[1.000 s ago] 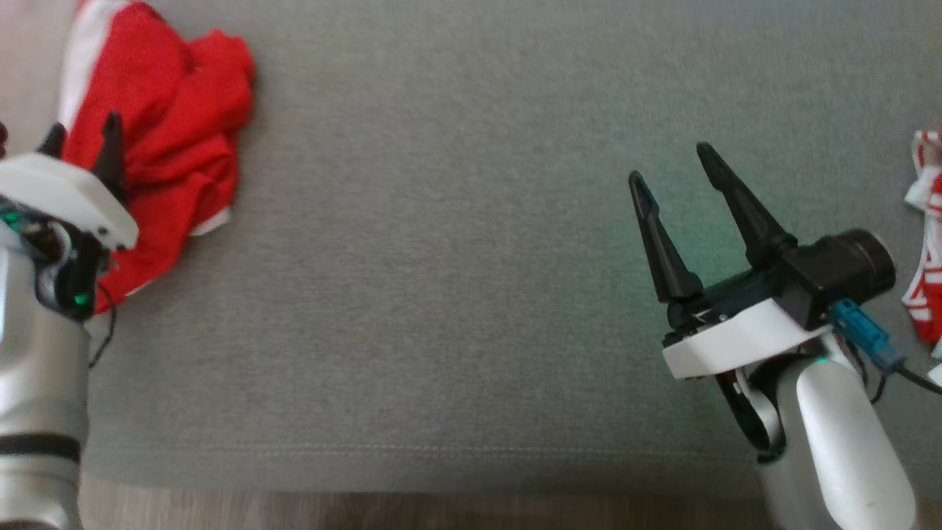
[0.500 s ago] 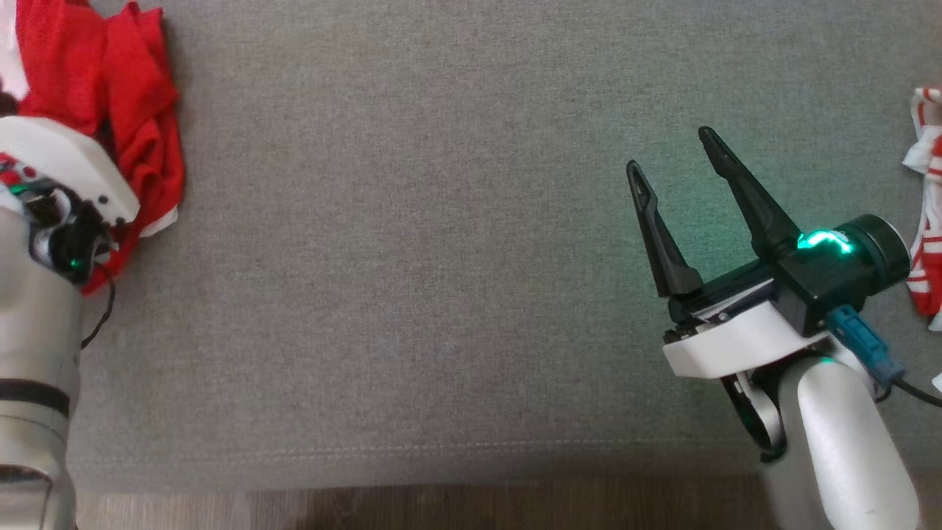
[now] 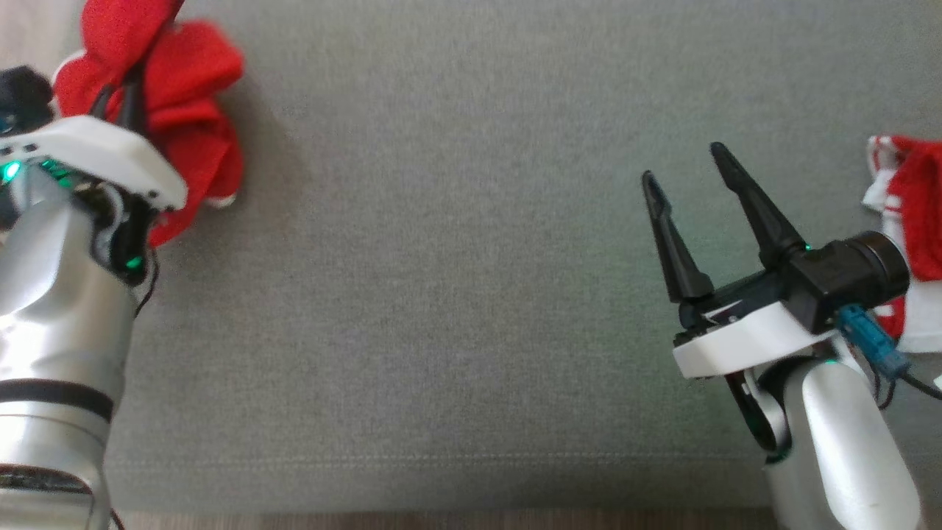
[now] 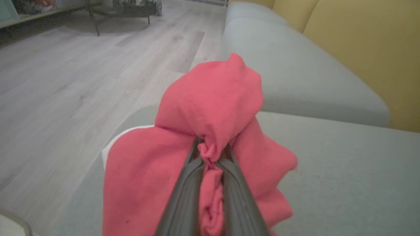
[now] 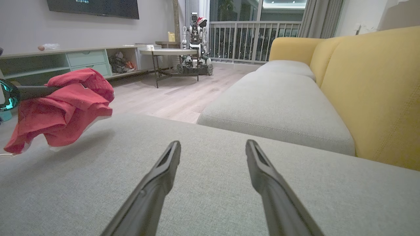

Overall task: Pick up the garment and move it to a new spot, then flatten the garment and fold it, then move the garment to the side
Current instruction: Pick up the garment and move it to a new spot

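Red garment (image 4: 210, 95) clamped in left claw (image 4: 211, 147), tips hidden by folds, right claw (image 3: 681, 163) spread, striped cloth (image 3: 912, 213) cropped

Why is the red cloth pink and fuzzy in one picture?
Left wrist view: the garment sits close to the lens, soft and washed pink. Head view: saturated red, slightly blurred. Right wrist view: sharpest, its soft shadow on the cushion.

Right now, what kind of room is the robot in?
Most likely a home living room: a yellow sofa with grey seat cushions, a wall-mounted TV above a low cabinet, and a round coffee table on a wooden floor.
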You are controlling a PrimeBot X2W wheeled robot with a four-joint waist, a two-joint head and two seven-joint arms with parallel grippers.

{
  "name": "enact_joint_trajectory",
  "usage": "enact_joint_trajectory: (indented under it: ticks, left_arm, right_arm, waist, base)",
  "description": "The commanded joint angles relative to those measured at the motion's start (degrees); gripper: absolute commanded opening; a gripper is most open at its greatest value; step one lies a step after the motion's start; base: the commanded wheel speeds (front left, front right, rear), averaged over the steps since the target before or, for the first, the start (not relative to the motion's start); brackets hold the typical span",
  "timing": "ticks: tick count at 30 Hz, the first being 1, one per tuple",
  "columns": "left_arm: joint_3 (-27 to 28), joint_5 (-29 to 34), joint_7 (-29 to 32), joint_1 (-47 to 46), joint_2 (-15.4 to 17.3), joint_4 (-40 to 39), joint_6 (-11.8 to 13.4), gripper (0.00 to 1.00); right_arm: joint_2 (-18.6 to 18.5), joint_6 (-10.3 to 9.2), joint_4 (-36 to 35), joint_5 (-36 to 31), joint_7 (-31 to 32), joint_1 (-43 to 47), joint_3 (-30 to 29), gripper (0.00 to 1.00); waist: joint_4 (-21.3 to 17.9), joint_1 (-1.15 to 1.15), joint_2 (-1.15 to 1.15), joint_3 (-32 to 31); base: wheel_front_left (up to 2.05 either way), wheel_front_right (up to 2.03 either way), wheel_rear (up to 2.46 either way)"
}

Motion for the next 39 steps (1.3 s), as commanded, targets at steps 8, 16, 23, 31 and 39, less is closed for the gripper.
enact_joint_trajectory:
  ticks: [8,16,23,31,39]
  left_arm:
    - [-4.5,-3.1,-3.3,0.9,0.5,-12.9,-0.3,0.0]
    - [-11.5,-6.6,0.6,5.8,-4.2,-25.9,-0.3,0.0]
    - [-17.3,-3.4,2.0,10.1,-9.4,-27.4,3.8,0.0]
    - [-21.7,1.5,-2.3,10.2,-12.4,-21.2,6.6,1.0]
    - [-16.0,1.5,-3.8,10.8,-11.8,-25.3,8.3,1.0]
  right_arm:
    - [0.2,-0.02,1.1,3.1,-1.7,1.5,-0.7,1.0]
    - [0.2,-0.02,0.7,3.5,-1.6,1.5,-2.4,1.0]
    - [0.2,-0.02,0.0,4.4,-2.2,0.3,-2.4,1.0]
    - [0.2,-0.02,0.9,6.4,-3.8,0.1,-3.2,1.0]
    - [0.2,-0.02,2.5,6.7,-4.8,0.8,-3.2,1.0]
  waist:
    - [-2.1,-0.01,0.0,-8.8]
    - [-7.0,-0.01,0.0,-9.0]
    - [-13.8,-0.01,0.0,-6.8]
    - [-18.2,-0.01,0.0,-5.4]
    - [-16.8,-0.01,0.0,-7.5]
  base:
    - [0.0,0.0,0.0]
    - [0.0,0.0,0.0]
    - [0.0,0.0,0.0]
    - [0.0,0.0,0.0]
    - [0.0,0.0,0.0]
